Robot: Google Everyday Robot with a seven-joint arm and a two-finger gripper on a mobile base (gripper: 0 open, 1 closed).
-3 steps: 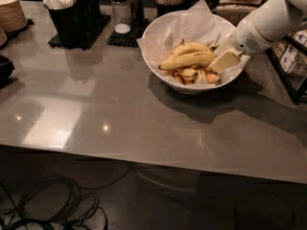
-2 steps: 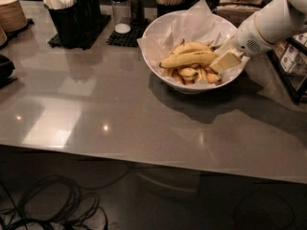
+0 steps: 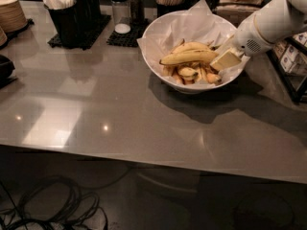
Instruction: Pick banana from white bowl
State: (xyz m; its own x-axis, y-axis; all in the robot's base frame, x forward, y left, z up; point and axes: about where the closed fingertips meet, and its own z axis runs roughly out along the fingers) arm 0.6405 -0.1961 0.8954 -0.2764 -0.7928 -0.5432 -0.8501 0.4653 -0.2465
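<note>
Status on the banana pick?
Gripper in white bowl, at right end of banana. Banana resting on smaller pieces, not lifted. Paper liner behind, not covering it.

A grey countertop (image 3: 120, 114) fills mid-frame. Upper left: stacked brown plates (image 3: 12, 14) and a black caddy (image 3: 72, 20) holding white items. Dark cables (image 3: 48, 207) coil on the floor, lower left.

The end effector (image 3: 224, 60) sat in the bowl (image 3: 154, 63) against the right end of the banana (image 3: 189, 57), covering that tip. The arm (image 3: 273, 20) ran off the right edge. Paper (image 3: 192, 25) hid the bowl's floor. The pieces (image 3: 188, 74) under the banana were clear enough to tell apart.
</note>
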